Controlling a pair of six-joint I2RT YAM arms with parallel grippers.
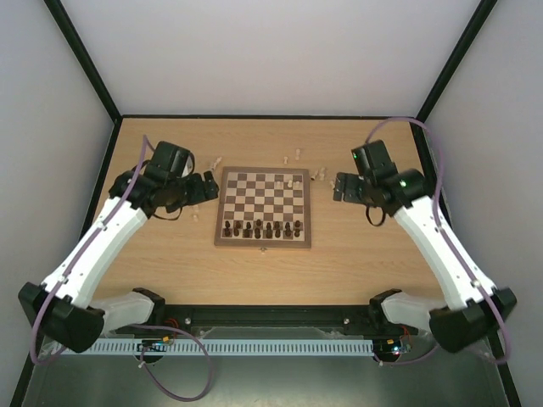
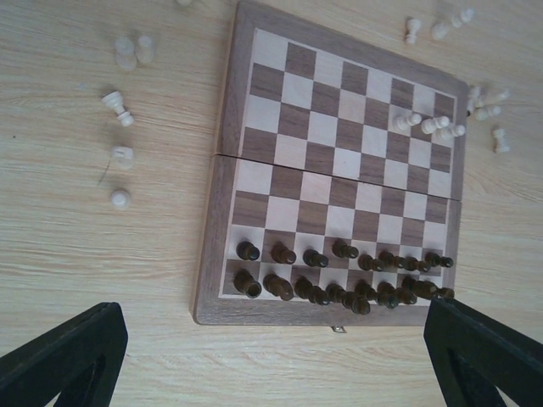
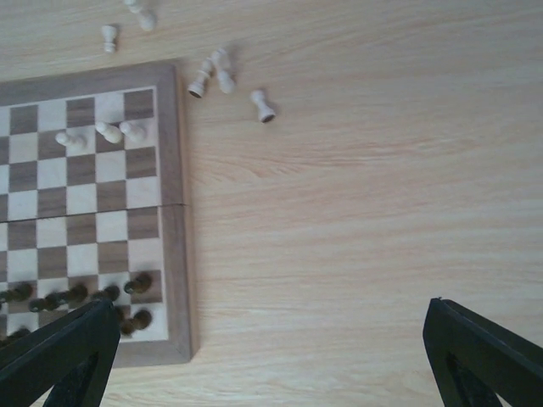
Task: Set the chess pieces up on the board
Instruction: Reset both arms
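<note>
Your left gripper (image 2: 270, 309) showed its two black fingers (image 2: 64, 360) at the bottom corners of the left wrist view, spread wide with nothing between them. Your right gripper (image 3: 270, 305) stood just as wide and just as empty.

From above, your left arm rose from its base at the near left and bent inward. The left gripper (image 1: 204, 188) hung just beside the left edge of the board (image 1: 263, 195), facing it. Your right arm mirrored that, with the right gripper (image 1: 342, 186) off the board's right edge near the far corner and apart from it.

The board (image 2: 339, 170) lay flat and square at the middle of the tabletop (image 1: 373, 254). The dark pieces (image 2: 339, 275) stood in two crowded rows along its near edge.

A few pale pieces (image 2: 428, 125) sat together on squares near the far right corner, and they stood upright. The other pale pieces were scattered on the bare wood. Some (image 2: 119, 106) lay left of the board, close to your left gripper. Others (image 3: 212, 76) lay just past the far right corner, ahead of your right gripper.
</note>
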